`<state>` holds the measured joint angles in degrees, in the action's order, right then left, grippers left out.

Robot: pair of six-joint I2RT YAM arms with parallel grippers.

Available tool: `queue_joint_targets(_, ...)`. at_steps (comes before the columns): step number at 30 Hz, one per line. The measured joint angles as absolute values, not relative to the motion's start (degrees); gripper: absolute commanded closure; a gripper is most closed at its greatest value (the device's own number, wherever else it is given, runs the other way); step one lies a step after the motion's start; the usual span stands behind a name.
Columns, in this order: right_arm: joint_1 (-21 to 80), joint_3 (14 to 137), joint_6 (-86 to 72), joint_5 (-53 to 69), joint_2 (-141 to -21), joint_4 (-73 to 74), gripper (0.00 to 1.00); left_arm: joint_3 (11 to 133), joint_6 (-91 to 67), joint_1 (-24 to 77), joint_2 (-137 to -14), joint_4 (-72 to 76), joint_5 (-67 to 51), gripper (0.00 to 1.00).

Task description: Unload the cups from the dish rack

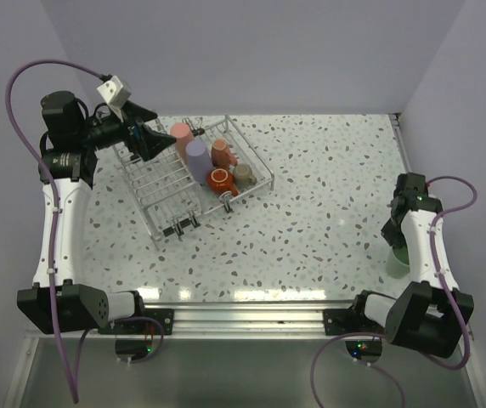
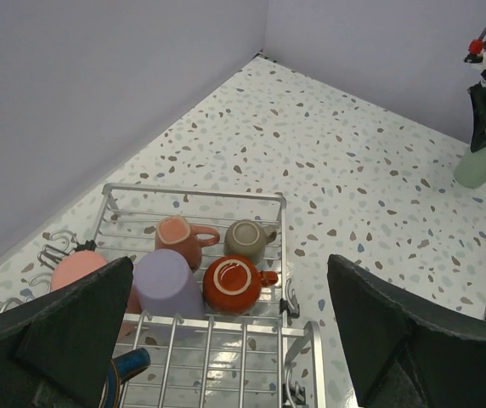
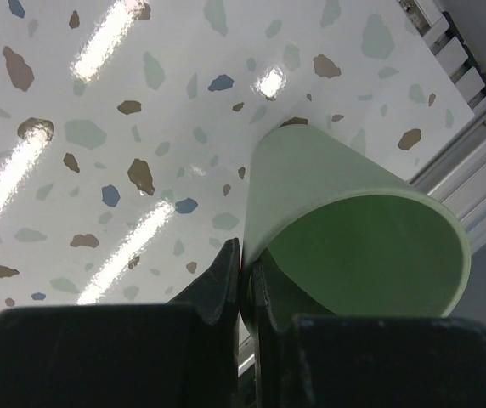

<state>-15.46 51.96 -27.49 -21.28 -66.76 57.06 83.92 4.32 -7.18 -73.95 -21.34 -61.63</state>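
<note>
Mint-green cup out of the dish rack and pinched by its wall in the closed right fingers at the worktop's right edge, at least five remaining cups yet to unload beneath the wide-open left fingers.

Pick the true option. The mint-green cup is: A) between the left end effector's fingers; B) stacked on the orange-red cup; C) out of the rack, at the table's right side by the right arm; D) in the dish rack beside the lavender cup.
C: the mint-green cup is at the right side of the table, pinched by the right end effector, far from the dish rack.
</note>
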Motion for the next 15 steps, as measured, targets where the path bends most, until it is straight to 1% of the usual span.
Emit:
queue_joint_targets(1, -15.51, 51.96, -27.46, -21.56, -66.81, 56.66, 1.0, 83.92, 4.4, -7.18, -73.93, -21.54, -61.47, 0.0)
queue_joint_targets(3, -15.68, 51.96, -27.46, -21.63, -67.02, 55.94, 0.8, 83.92, 4.73, -7.14, -73.91, -21.87, -61.25, 0.0)
queue_joint_targets(4, -15.75, 51.96, -27.57, -21.63, -67.11, 55.7, 0.72, 83.92, 4.84, -7.09, -73.91, -21.98, -61.21, 0.0)
queue_joint_targets(5, -15.77, 51.96, -27.64, -21.61, -67.13, 55.59, 0.67, 83.92, 5.1, -7.09, -73.91, -22.0, -61.17, 0.0)
queue_joint_targets(6, -15.79, 51.96, -27.62, -21.61, -67.16, 55.55, 0.6, 83.92, 5.19, -7.09, -73.91, -22.0, -61.08, 0.0)
queue_joint_targets(9, -15.81, 52.25, -27.51, -21.63, -67.09, 55.64, 0.48, 83.92, 5.3, -7.09, -73.89, -22.04, -61.01, 0.0)
queue_joint_targets(11, -15.81, 52.97, -27.42, -21.63, -66.94, 56.03, 0.43, 83.92, 5.48, -7.09, -73.82, -22.15, -60.97, 0.0)
queue_joint_targets(12, -15.81, 53.65, -27.42, -21.63, -66.72, 56.29, 0.36, 83.92, 5.61, -7.09, -73.76, -22.17, -60.9, 0.0)
queue_joint_targets(14, -15.81, 55.72, -27.44, -21.58, -65.91, 56.82, 0.28, 83.92, 5.63, -7.09, -73.6, -22.22, -60.82, 0.0)
queue_joint_targets(15, -15.81, 57.14, -27.33, -21.56, -65.45, 57.14, 0.19, 83.92, 5.61, -7.09, -73.49, -22.22, -60.82, 0.0)
